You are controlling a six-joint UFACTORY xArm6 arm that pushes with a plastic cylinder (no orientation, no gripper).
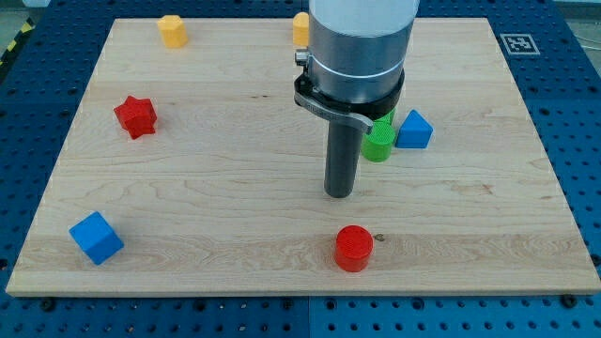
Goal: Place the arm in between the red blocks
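A red star block [135, 115] lies at the view's left, in the upper half of the wooden board [216, 188]. A red cylinder block [354, 248] stands near the view's bottom, right of centre. My tip [339, 194] rests on the board just above the red cylinder, slightly to its left, and far to the right of the red star. The arm's grey body hangs over the upper middle of the board.
A blue cube [96, 237] sits at the bottom left. A yellow block [172, 30] lies at the top left, and an orange-yellow block [300, 28] is partly hidden behind the arm. A green cylinder [378, 143] and a blue block [413, 130] sit right of the rod.
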